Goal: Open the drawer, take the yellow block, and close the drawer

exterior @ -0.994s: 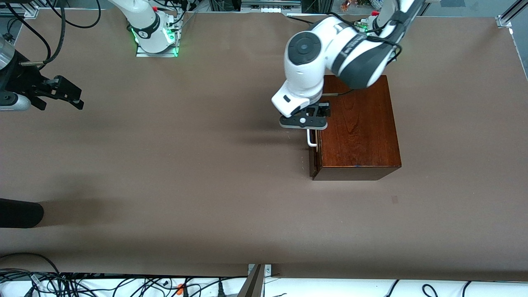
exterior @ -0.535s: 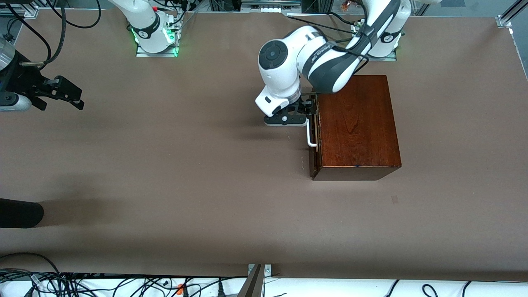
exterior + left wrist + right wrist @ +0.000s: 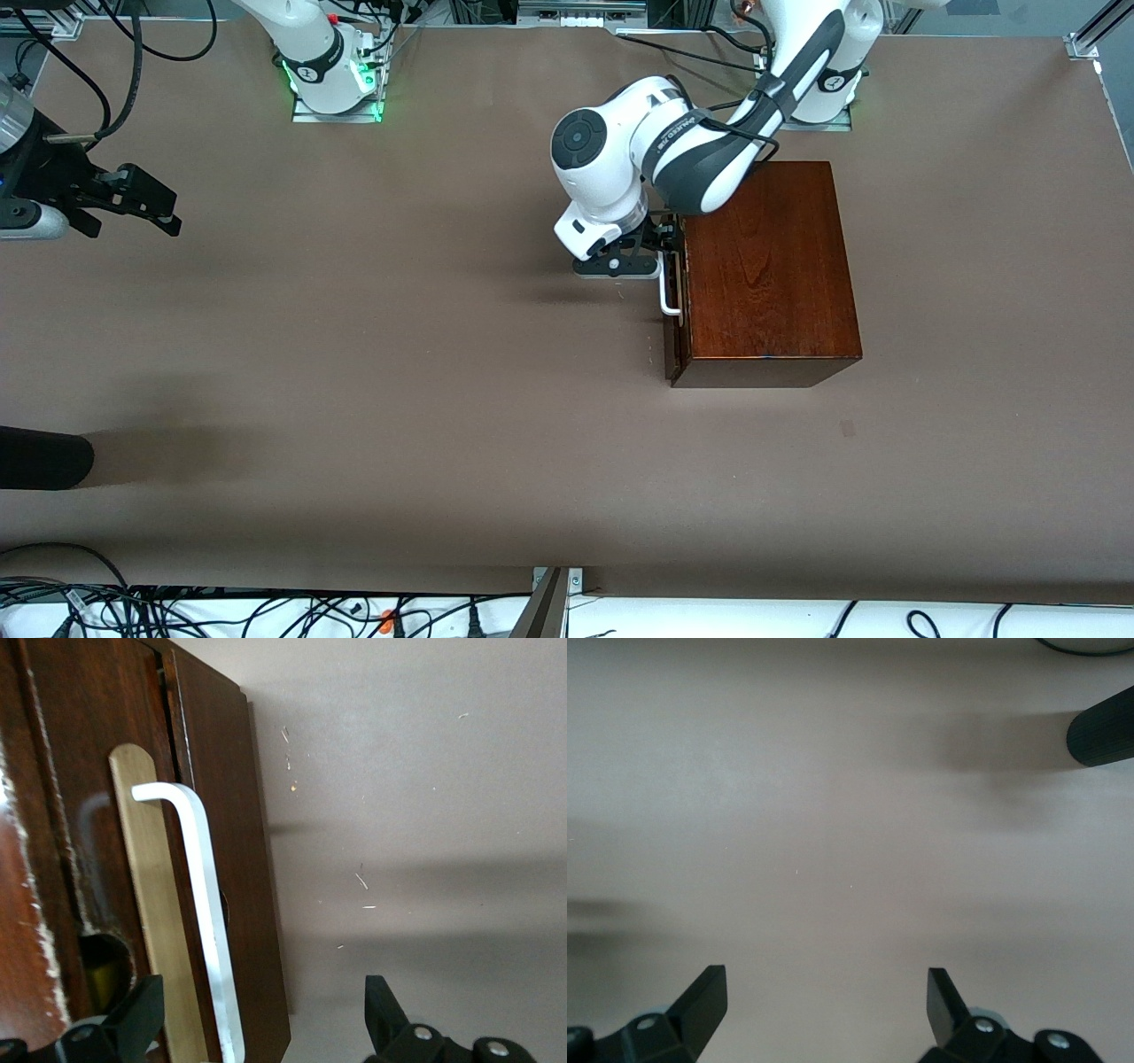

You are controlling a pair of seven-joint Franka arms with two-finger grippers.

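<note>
The dark reddish-brown wooden box sits on the brown worktop toward the left arm's end. Its drawer faces the right arm's end and is pushed in, or very nearly so, with only a thin dark gap showing along the front panel's edge in the left wrist view. The white U-shaped handle stands out from the drawer front; in the left wrist view it runs along a pale wooden strip set into the dark wood.

The left pincer is low in front of the drawer, at the end of the handle farther from the front camera. Its jaws stand wide apart, one black finger against the drawer front and the other out over bare worktop, so the handle lies between them with nothing yet clamped.

The yellow block can be seen through the opening in the drawer front in the left wrist view.

The right arm waits well apart at its own end of the worktop, its pincer over bare surface. Its jaws are wide and empty, the two fingers spread above plain worktop in the right wrist view. A dark cylindrical object reaches in over the worktop's side edge at the right arm's end.
</note>
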